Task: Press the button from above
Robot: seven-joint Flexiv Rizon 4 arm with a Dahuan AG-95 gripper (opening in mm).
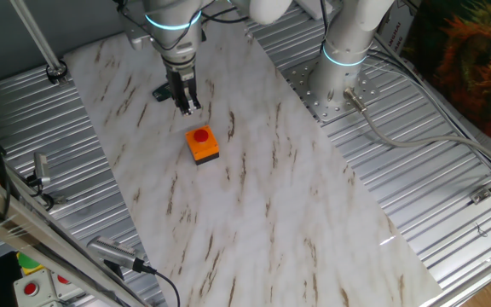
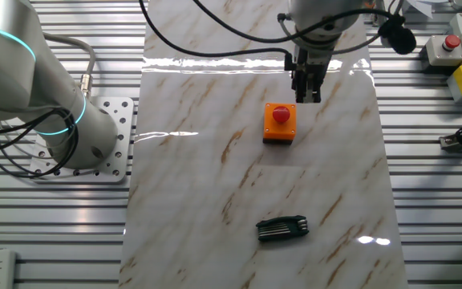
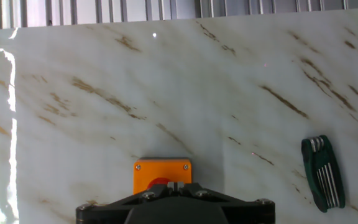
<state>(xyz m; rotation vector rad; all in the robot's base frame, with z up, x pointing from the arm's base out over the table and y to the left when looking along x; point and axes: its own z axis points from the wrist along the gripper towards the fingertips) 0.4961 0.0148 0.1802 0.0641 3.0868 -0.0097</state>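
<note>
The button (image 1: 200, 136) is a small round red cap on a square orange box (image 1: 204, 151), standing on the marble board (image 1: 254, 213). It also shows in the other fixed view (image 2: 281, 115). My gripper (image 1: 188, 107) hangs above the board, a little off to one side of the button, and touches nothing. In the other fixed view the gripper (image 2: 306, 95) is just beyond the box. In the hand view the fingertips (image 3: 171, 185) touch each other, so the gripper (image 3: 175, 185) is shut. They cover part of the red button (image 3: 157, 183).
A black hex-key set (image 2: 281, 229) lies on the board on the side of the button away from the gripper; it also shows in the hand view (image 3: 323, 171). A second arm's base (image 2: 70, 128) stands beside the board. A pale control panel (image 2: 449, 44) sits at the table's edge.
</note>
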